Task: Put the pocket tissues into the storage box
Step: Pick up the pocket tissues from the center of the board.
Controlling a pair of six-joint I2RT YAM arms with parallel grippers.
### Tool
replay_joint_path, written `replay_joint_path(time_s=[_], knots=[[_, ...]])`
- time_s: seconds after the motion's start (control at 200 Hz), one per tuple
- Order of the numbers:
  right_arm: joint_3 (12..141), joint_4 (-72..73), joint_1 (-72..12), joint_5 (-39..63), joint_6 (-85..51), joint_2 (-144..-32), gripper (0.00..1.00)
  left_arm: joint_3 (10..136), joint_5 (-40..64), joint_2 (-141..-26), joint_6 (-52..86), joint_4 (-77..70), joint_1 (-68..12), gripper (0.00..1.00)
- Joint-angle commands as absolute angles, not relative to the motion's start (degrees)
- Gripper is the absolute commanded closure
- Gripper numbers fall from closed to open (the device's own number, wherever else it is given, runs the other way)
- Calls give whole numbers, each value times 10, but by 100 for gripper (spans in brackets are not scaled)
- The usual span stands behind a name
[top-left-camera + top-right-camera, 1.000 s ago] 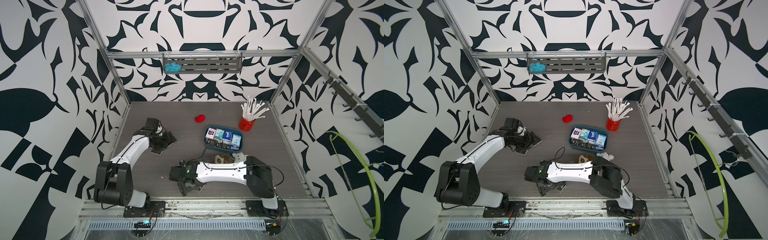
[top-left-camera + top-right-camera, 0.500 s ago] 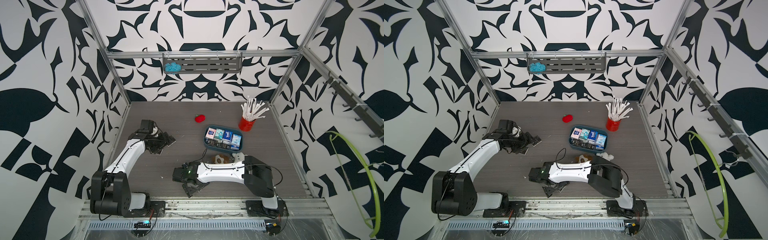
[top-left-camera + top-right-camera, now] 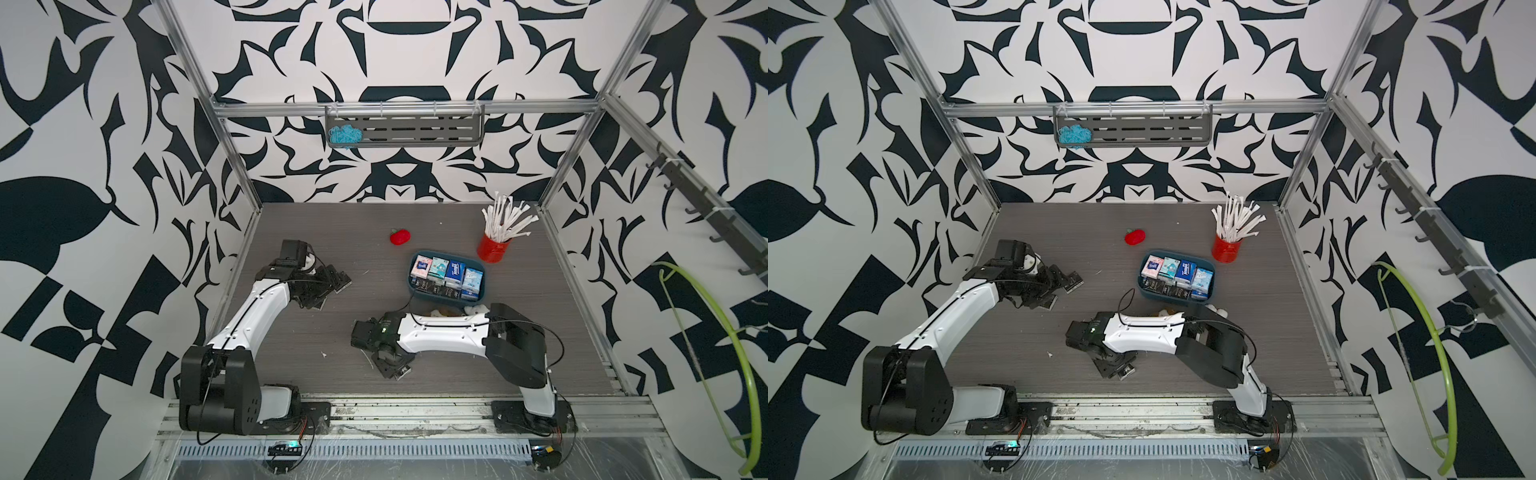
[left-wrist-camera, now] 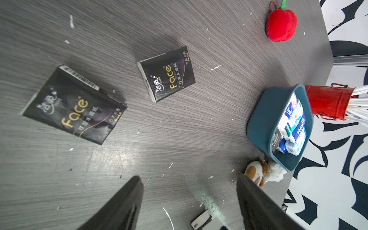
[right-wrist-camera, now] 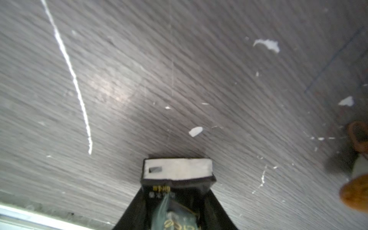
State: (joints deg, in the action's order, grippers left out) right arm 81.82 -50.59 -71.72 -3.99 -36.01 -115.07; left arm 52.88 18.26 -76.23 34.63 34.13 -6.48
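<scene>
Well short of the storage box (image 4: 262,119), right gripper (image 5: 178,183) clamps a soft black pack (image 5: 177,169) that may slip loose; left gripper (image 4: 188,177) gapes open.

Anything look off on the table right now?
White scraps litter the table. Two black packs lie loose and skewed, away from the box. The right claw pinches a third pack, whose end looks creased.

Black tissue pack (image 4: 166,74), second black pack (image 4: 73,105), teal storage box (image 4: 262,117)
</scene>
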Motion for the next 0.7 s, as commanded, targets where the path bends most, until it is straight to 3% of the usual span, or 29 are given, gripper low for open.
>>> replay_joint_path(time_s=[0.0,0.465,0.695], knots=[[807,-493,-717,-28,-346,-1138,61,529,180,-753,343,354,-63,20],[883,-599,-649,-125,-310,-1051,61,551,185,-769,339,356,-63,20],[877,-636,-552,-147,-225,-1008,60,563,189,-781,344,354,-63,20]])
